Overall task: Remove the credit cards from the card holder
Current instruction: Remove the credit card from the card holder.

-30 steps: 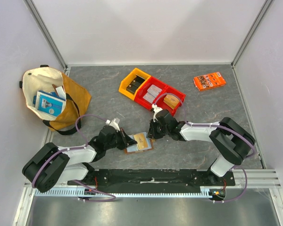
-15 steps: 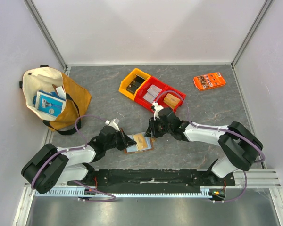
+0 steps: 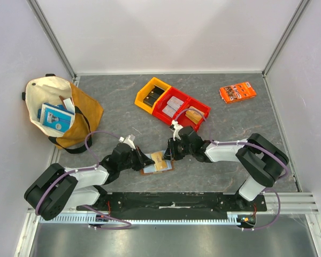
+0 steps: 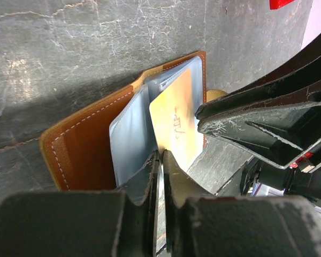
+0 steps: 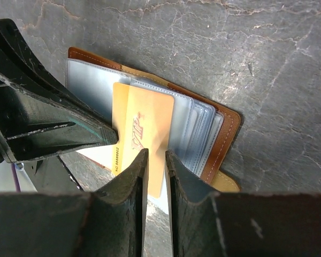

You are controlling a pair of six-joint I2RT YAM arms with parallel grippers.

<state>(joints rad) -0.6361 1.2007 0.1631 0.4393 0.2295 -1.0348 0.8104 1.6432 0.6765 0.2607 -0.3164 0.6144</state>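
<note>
The brown leather card holder [image 3: 159,164] lies open on the grey table between my two grippers. Its pale blue-grey sleeves fan out in the left wrist view [image 4: 129,134] and the right wrist view [image 5: 203,120]. An orange-gold credit card [image 5: 144,120] marked VIP sticks partly out of a sleeve, and also shows in the left wrist view [image 4: 174,118]. My left gripper [image 4: 161,155] is shut at the edge of the orange-gold card. My right gripper [image 5: 156,154] stands tip-down over the card [image 3: 170,153], its jaws nearly closed with nothing between them.
Joined red and yellow bins [image 3: 159,110] holding small items stand just behind the right gripper. An orange printed packet [image 3: 237,91] lies at the back right. A cream and mustard tote bag [image 3: 85,115] with a blue packet sits at the left. Enclosure walls surround the table.
My right gripper has come slightly left and nearer, over the orange-gold card. My left gripper and the card holder have stayed put.
</note>
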